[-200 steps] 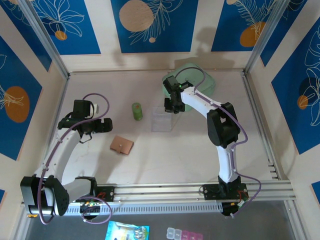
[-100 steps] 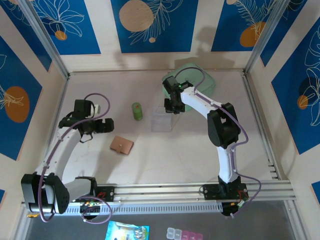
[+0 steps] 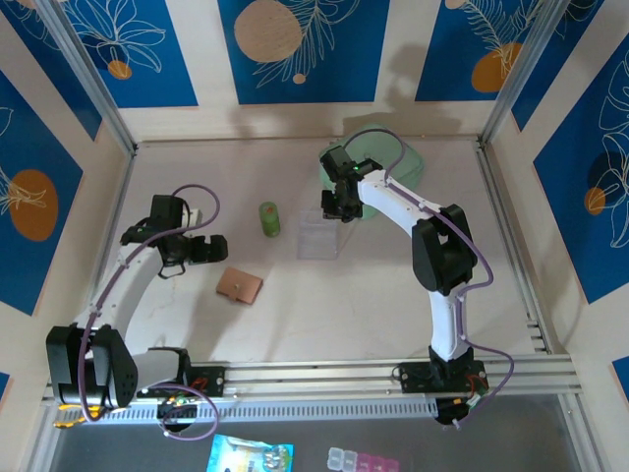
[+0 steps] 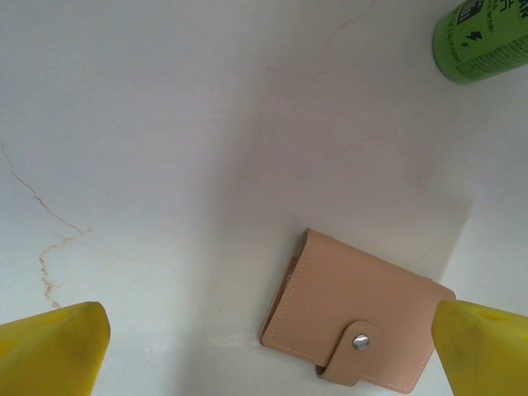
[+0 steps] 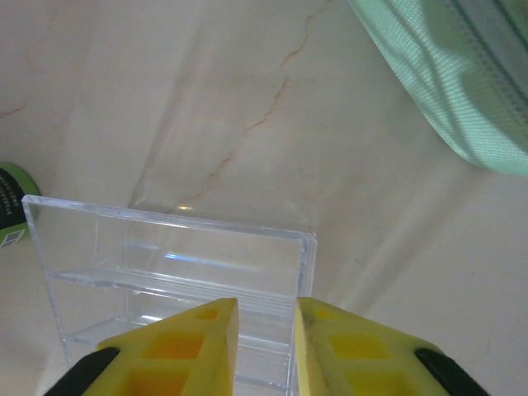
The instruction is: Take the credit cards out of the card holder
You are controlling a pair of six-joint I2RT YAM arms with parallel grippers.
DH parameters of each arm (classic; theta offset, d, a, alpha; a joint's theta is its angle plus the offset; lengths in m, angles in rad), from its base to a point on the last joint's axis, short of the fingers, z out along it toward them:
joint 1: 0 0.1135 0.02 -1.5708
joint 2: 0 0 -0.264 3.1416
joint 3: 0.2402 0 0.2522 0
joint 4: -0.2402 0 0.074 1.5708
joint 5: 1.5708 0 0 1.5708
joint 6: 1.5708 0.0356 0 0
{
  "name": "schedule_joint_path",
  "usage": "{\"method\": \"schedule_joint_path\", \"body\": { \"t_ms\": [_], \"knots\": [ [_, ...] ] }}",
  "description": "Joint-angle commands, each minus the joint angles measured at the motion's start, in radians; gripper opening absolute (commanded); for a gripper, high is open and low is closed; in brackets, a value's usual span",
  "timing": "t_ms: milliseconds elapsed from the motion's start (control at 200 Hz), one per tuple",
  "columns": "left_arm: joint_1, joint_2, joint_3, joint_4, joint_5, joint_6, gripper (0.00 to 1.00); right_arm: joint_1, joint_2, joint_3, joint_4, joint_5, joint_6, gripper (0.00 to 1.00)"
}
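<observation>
The left arm (image 3: 118,295) reaches forward from its base and bends inward. Its claw (image 3: 204,249) hangs over the bench (image 3: 295,315) with the jaws as wide as they go and nothing between them. Just beside it to the right lies the card holder (image 3: 240,285), a tan leather-like wallet lying flat and fastened by a tab with a metal snap (image 4: 360,341). In the left wrist view it sits between the two yellow fingertips (image 4: 58,346), nearer the right one. Nothing lies on top of it.

Farther back, a green can (image 3: 269,218) is well apart from the wallet. Right of the can stands a clear plastic box (image 3: 317,236).

The right arm (image 3: 437,256) stretches far out and folds back leftward, and its claw (image 5: 266,330) is above the box's rear edge. The jaws are only a narrow gap apart, with the box's end wall below the fingertips. They do not pinch it. Behind lies a pale green mesh container (image 3: 388,157).

The bench is pale with thin reddish veins, and the walls carry blue panels (image 3: 295,49) with leaf outlines and orange discs.
</observation>
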State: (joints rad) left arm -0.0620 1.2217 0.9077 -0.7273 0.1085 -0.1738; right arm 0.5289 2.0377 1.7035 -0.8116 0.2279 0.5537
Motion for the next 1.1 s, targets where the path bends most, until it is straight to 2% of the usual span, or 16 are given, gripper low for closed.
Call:
{"method": "schedule_joint_path", "body": {
  "t_ms": [0,535,745,1090],
  "knots": [
    [-0.007,0.005,0.019,-0.032,0.023,0.024,1.0,0.001,0.025,-0.007,0.018,-0.039,-0.004,0.29],
    [-0.007,0.007,0.021,-0.033,0.017,0.027,1.0,-0.004,0.012,0.006,0.015,-0.004,-0.003,0.53],
    [-0.006,0.01,0.021,-0.033,0.014,0.028,1.0,-0.015,0.039,-0.007,0.051,-0.085,0.011,0.55],
    [-0.007,0.015,0.023,-0.037,0.014,0.03,1.0,-0.018,0.059,-0.001,0.076,-0.143,0.015,0.55]
  ]
}}
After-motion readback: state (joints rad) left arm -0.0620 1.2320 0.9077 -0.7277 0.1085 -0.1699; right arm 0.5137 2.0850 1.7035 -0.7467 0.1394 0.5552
